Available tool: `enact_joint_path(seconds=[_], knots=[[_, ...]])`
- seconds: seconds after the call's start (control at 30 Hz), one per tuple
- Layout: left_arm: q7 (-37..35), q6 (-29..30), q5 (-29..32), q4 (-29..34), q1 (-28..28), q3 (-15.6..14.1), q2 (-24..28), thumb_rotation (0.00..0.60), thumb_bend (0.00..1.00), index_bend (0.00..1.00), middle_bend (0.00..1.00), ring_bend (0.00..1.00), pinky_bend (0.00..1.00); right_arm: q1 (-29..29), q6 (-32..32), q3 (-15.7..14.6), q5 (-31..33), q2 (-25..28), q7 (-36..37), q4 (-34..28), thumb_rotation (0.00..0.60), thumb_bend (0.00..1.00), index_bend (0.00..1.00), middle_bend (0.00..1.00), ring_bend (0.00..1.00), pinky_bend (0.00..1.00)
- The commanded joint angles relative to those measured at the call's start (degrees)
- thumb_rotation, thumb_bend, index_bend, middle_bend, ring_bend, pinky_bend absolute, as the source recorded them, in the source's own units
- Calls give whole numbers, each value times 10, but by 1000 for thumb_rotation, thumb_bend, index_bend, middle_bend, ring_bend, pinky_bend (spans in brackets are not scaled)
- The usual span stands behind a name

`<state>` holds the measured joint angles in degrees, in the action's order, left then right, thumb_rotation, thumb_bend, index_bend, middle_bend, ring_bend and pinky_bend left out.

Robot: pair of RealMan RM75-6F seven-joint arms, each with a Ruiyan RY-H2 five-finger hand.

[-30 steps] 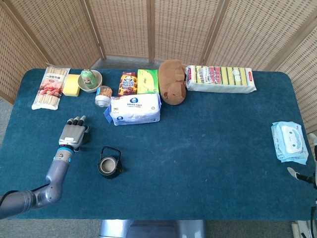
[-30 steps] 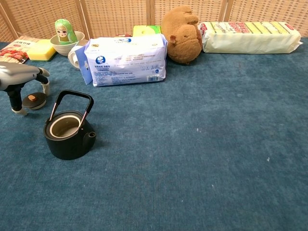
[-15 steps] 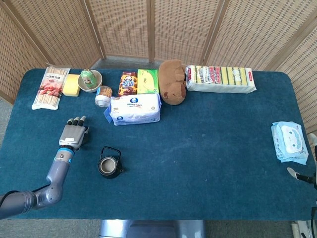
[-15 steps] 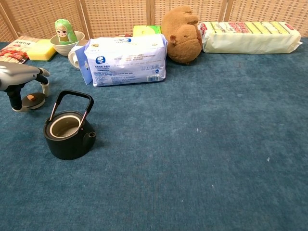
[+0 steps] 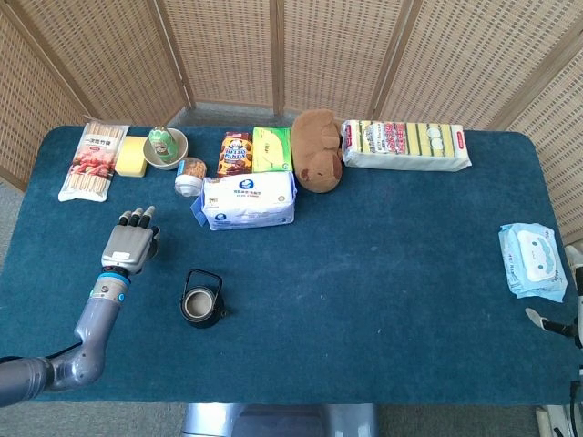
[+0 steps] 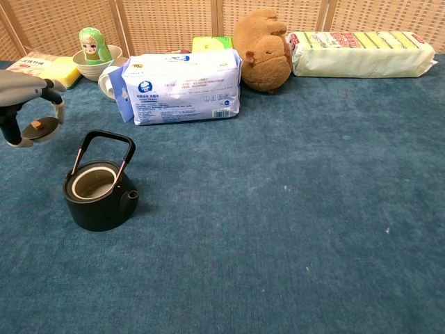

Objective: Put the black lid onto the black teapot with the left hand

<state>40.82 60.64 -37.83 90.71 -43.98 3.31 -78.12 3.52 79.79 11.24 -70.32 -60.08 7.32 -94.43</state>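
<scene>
Black teapot (image 6: 99, 197) sits open-mouthed on the blue desk (image 6: 292, 209), handle (image 6: 104, 149) upright, spout toward the camera-right side. Left hand (image 6: 24, 104), just behind and left of the teapot, pinches the black lid (image 6: 38, 128) between thumb and fingers; chest view shows the lid raised clear of the desk, its brown knob up. In head view the left hand (image 5: 129, 243) hangs up-left of the teapot (image 5: 201, 299), apart from it. Judgement: carry step under way, placing not yet done. To do it well, keep the lid level, bring it over the mouth from the side the raised handle leaves free, centre it over the rim, lower until seated, then let go; the handle could snag the fingers. Right hand (image 5: 553, 320) barely shows at the far right desk edge, well away from the teapot; can't tell its fingers. Behind the teapot: white tissue pack (image 6: 182, 86), then a doll in a bowl (image 6: 95, 54) and a brown plush (image 6: 263, 47).
</scene>
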Motion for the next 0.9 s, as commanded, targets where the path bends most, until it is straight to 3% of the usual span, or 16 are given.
enact_joint_path(seconds=[0.03,0.47,0.9], knots=[[-9,5,-13,15,6,-2,10,600,301,369,0,0,73,0,1,0,-1,1,1,-1,600,2,36,0,0,0],[-30,36,-141,132,25,-19,69,600,300,369,0,0,73,3,-7,-5,-3,-3,-5,0,600,1,36,0,0,0],[-62,42,-285,202,46,-52,107,600,302,369,0,0,73,4,-5,-6,-3,-4,-9,0,600,1,37,0,0,0]])
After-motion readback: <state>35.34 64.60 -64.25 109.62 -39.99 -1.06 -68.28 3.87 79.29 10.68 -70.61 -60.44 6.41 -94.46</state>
